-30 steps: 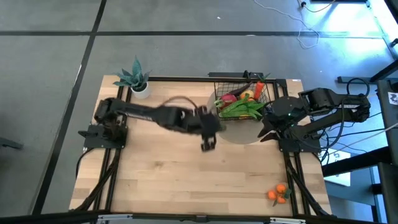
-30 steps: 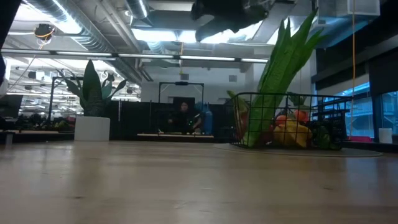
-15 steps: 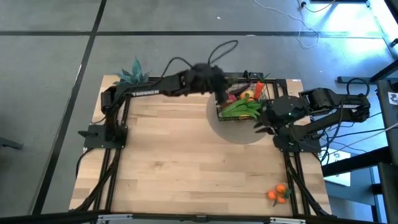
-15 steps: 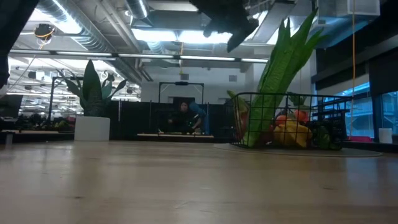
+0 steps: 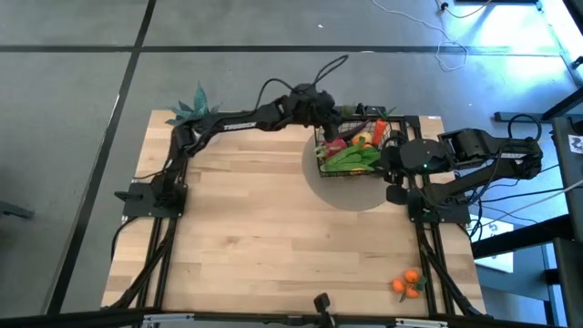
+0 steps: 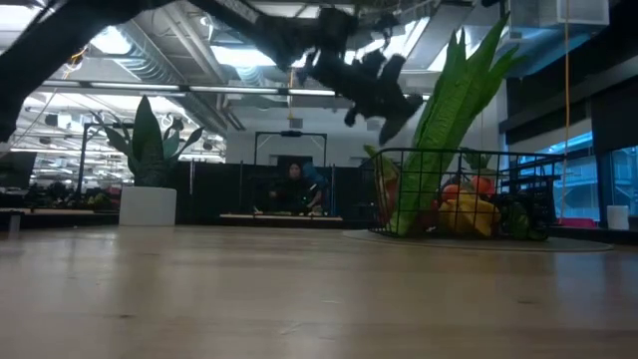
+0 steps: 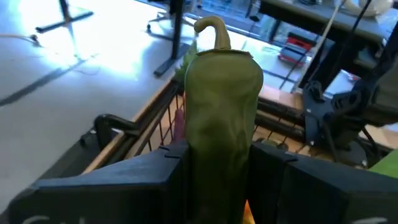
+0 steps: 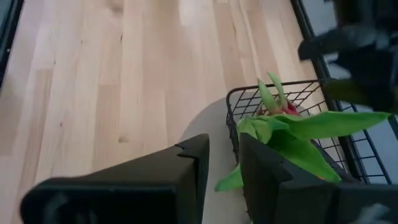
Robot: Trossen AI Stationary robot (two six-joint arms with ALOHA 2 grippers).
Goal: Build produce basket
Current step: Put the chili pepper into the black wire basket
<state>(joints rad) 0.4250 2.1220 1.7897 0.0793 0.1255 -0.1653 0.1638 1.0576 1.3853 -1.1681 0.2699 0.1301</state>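
Observation:
My left gripper (image 5: 321, 117) hangs over the far-left corner of the black wire basket (image 5: 387, 146), shut on a green pepper (image 7: 224, 87) with a curled stem. The basket stands on a round grey mat (image 5: 351, 196) and holds produce: long green corn leaves (image 5: 351, 159) that stick up over its rim (image 6: 454, 120), a red radish (image 5: 335, 143), a yellow piece (image 5: 362, 139) and a carrot (image 5: 378, 129). My right gripper (image 5: 393, 189) waits by the basket's near-right corner, fingers (image 8: 193, 165) a little apart, nothing between them. My left gripper pinches the green pepper by the two sides of its body (image 7: 217, 155), one finger on each. The fingers reach in almost level from the table's left. The pepper's stem end (image 7: 214, 28) points away from the gripper, and the pepper is lifted clear above the basket's rim.
Three small oranges (image 5: 408, 283) lie near the table's near-right corner. A spiky potted plant (image 5: 196, 114) stands at the far-left corner. The wooden tabletop (image 5: 255, 237) lies bare between them. A person shows in the room beyond the table (image 6: 297, 184).
My left gripper has swung from above the table's middle toward the far edge and the right, to the basket's far-left corner, and has kept about the same height, rolling as it went. The pepper stays in its fingers. My right gripper has turned in place beside the basket.

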